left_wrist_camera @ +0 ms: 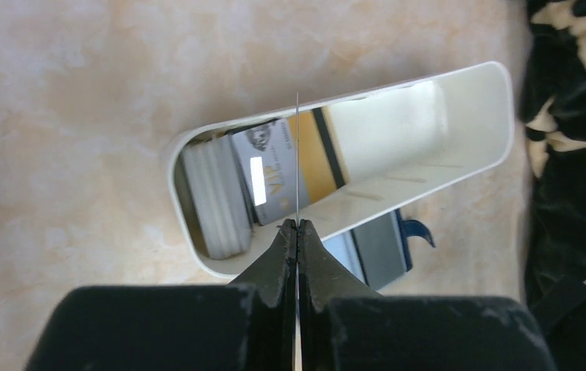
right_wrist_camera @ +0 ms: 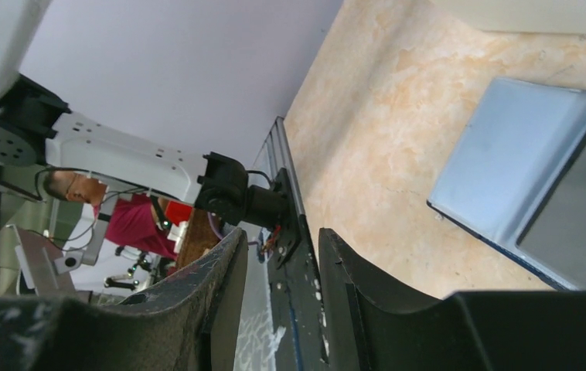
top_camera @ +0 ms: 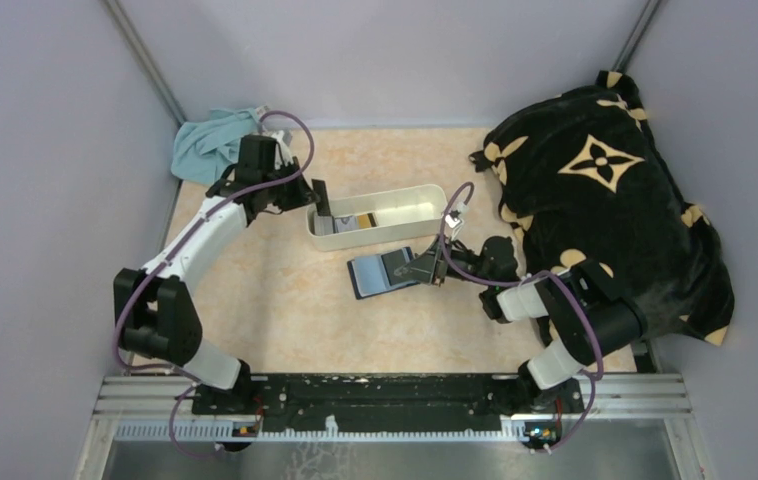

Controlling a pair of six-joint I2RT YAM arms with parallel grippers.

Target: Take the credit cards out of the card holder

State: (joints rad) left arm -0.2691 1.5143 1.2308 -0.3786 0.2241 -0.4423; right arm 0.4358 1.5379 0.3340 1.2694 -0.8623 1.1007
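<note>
The card holder (top_camera: 383,273) lies open on the table just in front of the white tray; it also shows in the left wrist view (left_wrist_camera: 379,251) and the right wrist view (right_wrist_camera: 506,154), with a dark card (right_wrist_camera: 584,216) in its slot. My left gripper (top_camera: 320,203) (left_wrist_camera: 298,225) is shut on a thin credit card (left_wrist_camera: 298,154), seen edge-on, above the tray's left end. Other credit cards (left_wrist_camera: 274,174) lie in the tray, one silver and gold. My right gripper (top_camera: 425,268) (right_wrist_camera: 282,236) is open and empty at the holder's right edge.
The white oblong tray (top_camera: 395,233) (left_wrist_camera: 429,182) stands mid-table and also holds a pale ribbed stack (left_wrist_camera: 216,197). A black and gold blanket (top_camera: 605,200) fills the right side. A teal cloth (top_camera: 210,140) lies at the back left corner.
</note>
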